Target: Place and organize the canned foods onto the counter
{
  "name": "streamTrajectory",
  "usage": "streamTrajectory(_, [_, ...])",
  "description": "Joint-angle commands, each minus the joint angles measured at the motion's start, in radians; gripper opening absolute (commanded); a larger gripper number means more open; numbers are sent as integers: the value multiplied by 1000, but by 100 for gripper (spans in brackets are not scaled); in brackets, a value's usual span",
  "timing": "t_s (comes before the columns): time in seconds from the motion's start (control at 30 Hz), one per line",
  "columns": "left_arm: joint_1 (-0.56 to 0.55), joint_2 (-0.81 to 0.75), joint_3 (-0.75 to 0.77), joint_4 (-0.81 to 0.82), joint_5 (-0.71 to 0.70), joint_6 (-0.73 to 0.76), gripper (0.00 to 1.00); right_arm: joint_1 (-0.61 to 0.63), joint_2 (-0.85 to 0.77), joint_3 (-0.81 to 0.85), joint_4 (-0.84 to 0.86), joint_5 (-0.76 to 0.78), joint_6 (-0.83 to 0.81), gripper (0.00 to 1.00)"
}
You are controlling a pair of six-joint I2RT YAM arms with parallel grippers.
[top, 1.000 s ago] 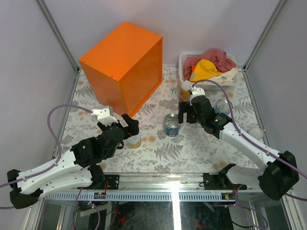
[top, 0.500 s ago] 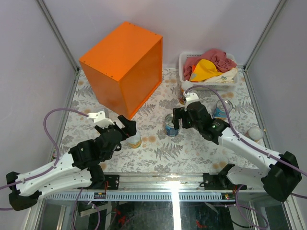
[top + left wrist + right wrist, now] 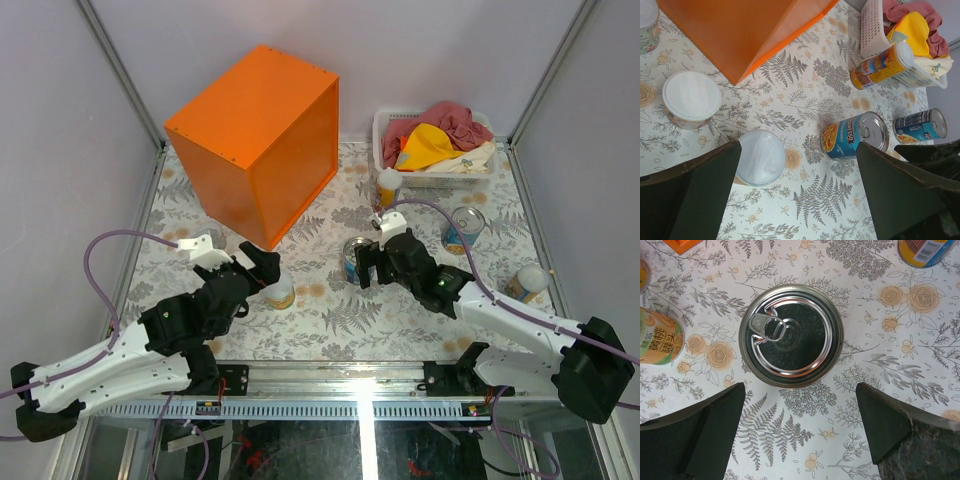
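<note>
- The step in hand appears to be the pick of the blue-labelled can [image 3: 791, 335]. It stands upright on the table [image 3: 330, 320], pull-tab lid up, just near and right of the counter [image 3: 255, 140].
- The right gripper [image 3: 799, 405] hangs directly above this can with its fingers spread wide. The can touches neither finger.
- Centre the can before you descend. In the wrist view it sits slightly beyond the fingertips, so advance the wrist until the pads face the widest line of the can.
- Lower the pads past the lid rim onto the label, then close. A grip on the rim alone is likely to slip.
- Lift straight up and keep the can upright. The counter top is high, so clear its edge before you move across.
- The left gripper [image 3: 797, 160] is also spread and holds nothing. A white-topped can [image 3: 760, 157] stands on the table, well below and beyond its fingers.
- Keep the arms apart, as both work near the same counter corner.
- A second blue can [image 3: 920, 126] stands to the right, and a yellow tube [image 3: 882, 65] stands in front of the basket [image 3: 870, 25]. Both are clear of this pick.
</note>
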State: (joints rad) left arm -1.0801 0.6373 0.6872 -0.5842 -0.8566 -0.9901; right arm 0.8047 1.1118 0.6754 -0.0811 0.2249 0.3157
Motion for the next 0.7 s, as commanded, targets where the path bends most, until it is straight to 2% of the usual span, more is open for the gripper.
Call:
streamTrajectory(0.0, [-6,4,8,3,-56,-22,98,11,-14,-25,109,34,-30,99])
streamTrajectory(0.67, [-6,15,18,1,-68,-39,98,11,121,-84,340,35,-97,99])
